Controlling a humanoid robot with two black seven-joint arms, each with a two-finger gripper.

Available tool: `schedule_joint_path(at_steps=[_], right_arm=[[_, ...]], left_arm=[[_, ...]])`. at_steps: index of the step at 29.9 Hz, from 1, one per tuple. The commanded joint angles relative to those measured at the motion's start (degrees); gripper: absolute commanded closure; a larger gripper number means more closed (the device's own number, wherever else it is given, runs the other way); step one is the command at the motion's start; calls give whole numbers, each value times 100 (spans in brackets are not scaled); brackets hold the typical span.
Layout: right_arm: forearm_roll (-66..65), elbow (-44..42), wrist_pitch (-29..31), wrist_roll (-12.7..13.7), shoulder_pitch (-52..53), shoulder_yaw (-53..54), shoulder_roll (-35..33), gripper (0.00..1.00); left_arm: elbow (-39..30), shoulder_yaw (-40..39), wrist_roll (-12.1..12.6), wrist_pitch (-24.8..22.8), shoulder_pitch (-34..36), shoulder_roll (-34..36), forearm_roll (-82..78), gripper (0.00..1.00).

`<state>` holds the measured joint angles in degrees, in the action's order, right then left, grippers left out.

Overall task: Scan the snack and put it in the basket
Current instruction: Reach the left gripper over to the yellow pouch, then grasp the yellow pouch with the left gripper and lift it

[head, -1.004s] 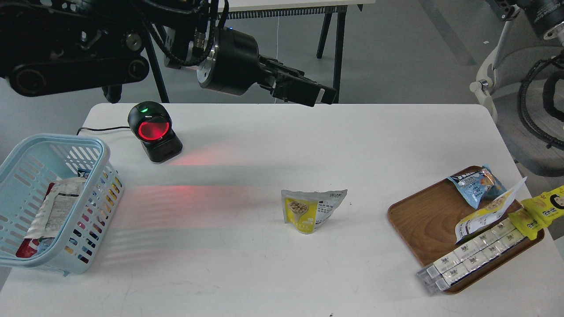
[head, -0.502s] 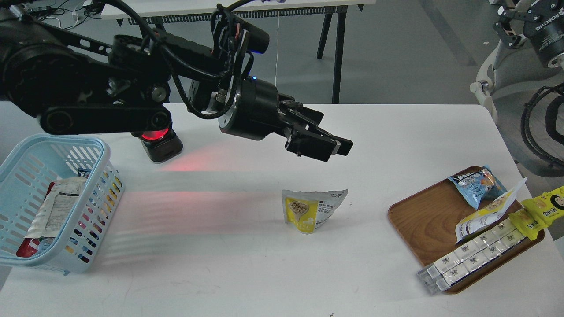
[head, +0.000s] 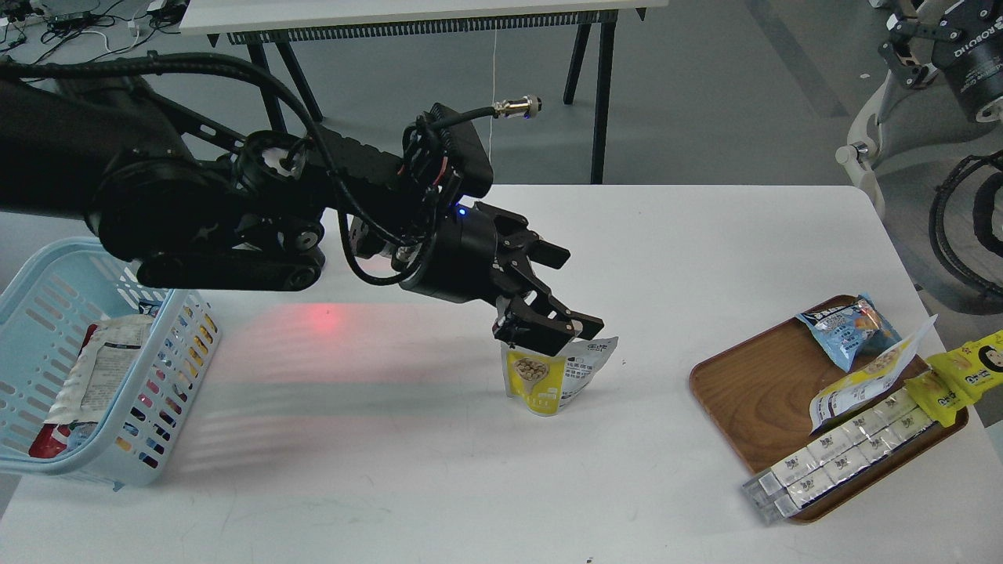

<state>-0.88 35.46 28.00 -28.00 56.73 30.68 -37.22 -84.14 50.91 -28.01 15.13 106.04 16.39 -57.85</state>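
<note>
Left claw (head: 548, 327) sits right at the top edge of the snack (head: 552, 377), fingers covering the pouch's upper left rim; cannot tell if they are parted or pinching it, seen dark and overlapping. Snack is near the middle of the white worktop (head: 486, 470), standing more or less upright, yellow nut picture on its left part, white printed part to the right, just below the claw. Left arm reaches in from the left across the worktop, above the red glow on the surface. Basket (head: 47, 282) at the far left edge, light blue, slotted, holding a few packets, well apart from the snack. Wooden tray (head: 744, 392) at the right with a light-blue packet (head: 850, 329), a yellow cartoon-face wrapper (head: 964, 376) hanging over its edge, and a clear box of white pieces (head: 838, 454). Right claw not in view; only part of the right arm shows at the top right corner.
</note>
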Motion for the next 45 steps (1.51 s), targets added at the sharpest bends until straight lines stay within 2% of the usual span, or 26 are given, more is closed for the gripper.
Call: schedule_joint_path(at_steps=[1, 5, 15, 19, 24, 29, 32, 37, 40, 42, 45], right_arm=[[0, -4, 0, 0, 31, -1, -22, 2], [0, -4, 0, 0, 40, -1, -14, 2], [0, -22, 0, 0, 23, -1, -128, 2], [0, -57, 0, 0, 14, -1, -163, 2], [0, -57, 0, 0, 5, -1, -163, 2], [0, -57, 0, 0, 5, -1, -163, 2], [0, -66, 0, 0, 5, 8, -163, 2], [0, -66, 0, 0, 5, 8, -163, 2], [9, -66, 0, 0, 5, 8, -163, 2], [9, -66, 0, 0, 5, 8, -163, 2], [9, -66, 0, 0, -4, 8, -163, 2]], left_arm=[[178, -11, 1, 271, -373, -118, -51, 2], [485, -11, 1, 377, -672, -250, -60, 2], [732, -2, 1, 491, -1375, -488, -51, 5], [908, 15, 1, 526, -1525, -576, -60, 13], [996, 33, 1, 587, -1595, -620, -104, 33], [1040, 498, 1, 947, -1613, -795, -280, 47], [1075, 621, 1, 1150, -1718, -822, -376, 62], [1075, 622, 1, 1168, -1710, -726, -649, 80], [1075, 630, 1, 1168, -1710, -743, -702, 95], [1075, 630, 1, 1168, -1710, -752, -728, 100], [1049, 622, 1, 1168, -1710, -752, -737, 100]])
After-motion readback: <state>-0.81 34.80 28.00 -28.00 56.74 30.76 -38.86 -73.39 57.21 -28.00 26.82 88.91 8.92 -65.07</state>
